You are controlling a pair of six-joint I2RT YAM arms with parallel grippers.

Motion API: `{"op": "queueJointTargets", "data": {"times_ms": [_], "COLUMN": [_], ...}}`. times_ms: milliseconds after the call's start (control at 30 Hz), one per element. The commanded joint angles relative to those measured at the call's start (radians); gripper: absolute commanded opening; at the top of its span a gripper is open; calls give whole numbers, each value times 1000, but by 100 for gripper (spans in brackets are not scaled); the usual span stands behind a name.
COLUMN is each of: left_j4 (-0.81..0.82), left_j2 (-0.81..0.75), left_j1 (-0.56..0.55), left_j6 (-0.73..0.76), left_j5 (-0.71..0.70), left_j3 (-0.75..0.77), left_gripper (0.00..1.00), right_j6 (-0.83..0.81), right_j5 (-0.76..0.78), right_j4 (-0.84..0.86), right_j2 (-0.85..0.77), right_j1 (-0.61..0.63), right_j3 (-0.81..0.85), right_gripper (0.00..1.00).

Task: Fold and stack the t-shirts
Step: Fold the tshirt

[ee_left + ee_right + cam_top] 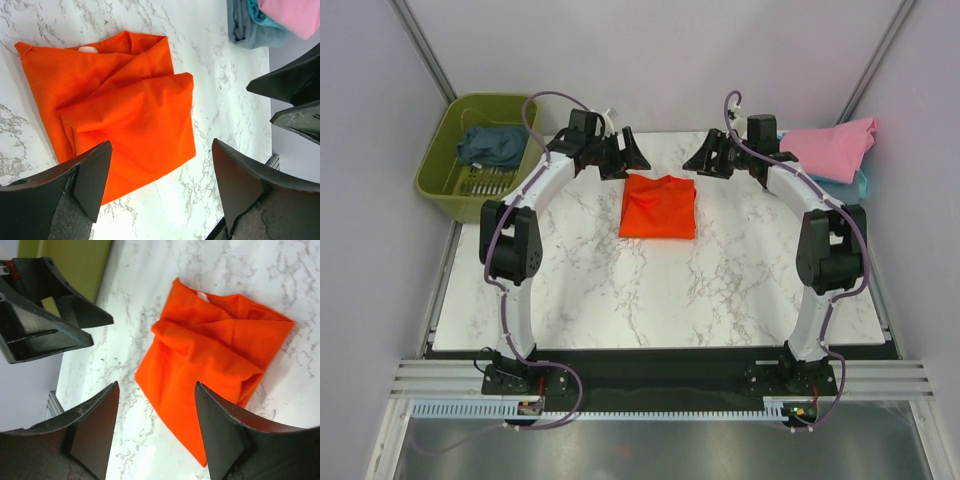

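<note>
Orange-red t-shirt (658, 206): we see it lying as a rumpled square packet on the marble table (620, 290), far centre, between the two claws.
Left gripper (625, 160): jaws spread, holding nothing, just beside the packet's far-left corner.
Right gripper (703, 160): likewise spread and empty, off the far-right corner.
Pink t-shirt (835, 145): on the stack at the far-right corner.
Step in hand: we judge the folding done and the stacking not yet begun.
Next move: pinch all layers at one edge, so the packet reaches the stack unopened.
</note>
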Motion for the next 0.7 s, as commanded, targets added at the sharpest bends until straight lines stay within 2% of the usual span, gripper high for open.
{"op": "queueJointTargets", "data": {"times_ms": [0,133,267,467,533,667], "left_j4": [-10,-36,-64,-116,-136,-170], "left_j2": [-68,-25,32,109,120,138], "left_j1": [11,36,42,42,43,43], "left_j6": [77,126,221,439,496,674], "left_j5": [-18,-17,-78,-144,-189,-229], "left_j3": [-16,-39,32,153,176,234], "left_gripper": [88,82,78,66,66,69], "right_j6": [24,54,17,-239,-357,-480], "right_j5": [-73,-71,-29,124,155,204], "right_j4": [60,82,57,-111,-144,-188], "right_j2": [-55,-9,42,106,126,137], "right_j1": [22,52,65,56,50,26], "right_j3": [-35,-57,-17,143,179,217], "right_gripper": [70,68,67,63,60,57]}}
